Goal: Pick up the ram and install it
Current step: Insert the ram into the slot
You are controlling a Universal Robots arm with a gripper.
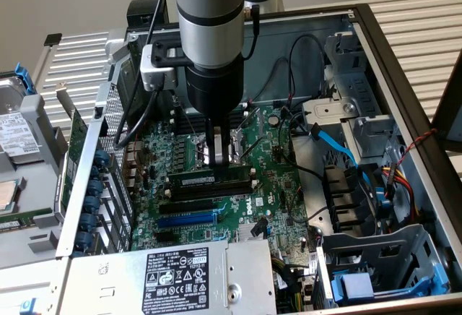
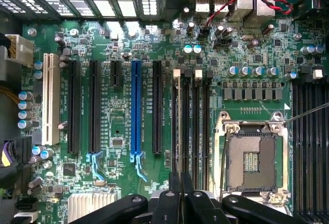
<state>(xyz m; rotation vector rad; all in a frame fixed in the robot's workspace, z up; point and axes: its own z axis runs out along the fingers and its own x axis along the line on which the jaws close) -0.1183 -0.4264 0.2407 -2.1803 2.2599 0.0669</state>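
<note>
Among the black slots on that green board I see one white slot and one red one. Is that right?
Not quite: the coloured slot is blue, not red, as the wrist view shows. The white slot and the black slots on the green board are as you say.

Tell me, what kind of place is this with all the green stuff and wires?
It looks like the inside of an opened desktop computer. You can see the green motherboard with its long black slots, the grey power supply, and a robot's gripper inside the case.
</note>
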